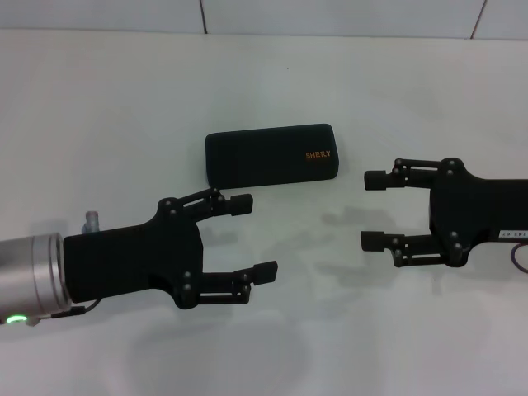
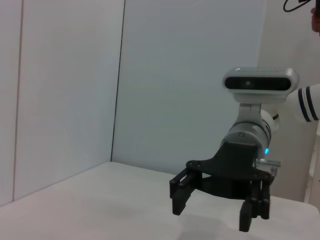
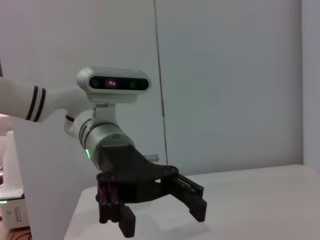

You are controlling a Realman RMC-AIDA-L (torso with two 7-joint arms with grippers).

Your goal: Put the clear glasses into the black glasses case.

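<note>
On the white worktop in the head view lies one black glasses case, closed, with orange "SHERY" lettering, between and beyond two empty end effectors, left end effector and right end effector, both spread wide. The left wrist view shows the right end effector open above the worktop; the right wrist view shows the left end effector likewise.

Matt black glasses case on smooth white table
</note>
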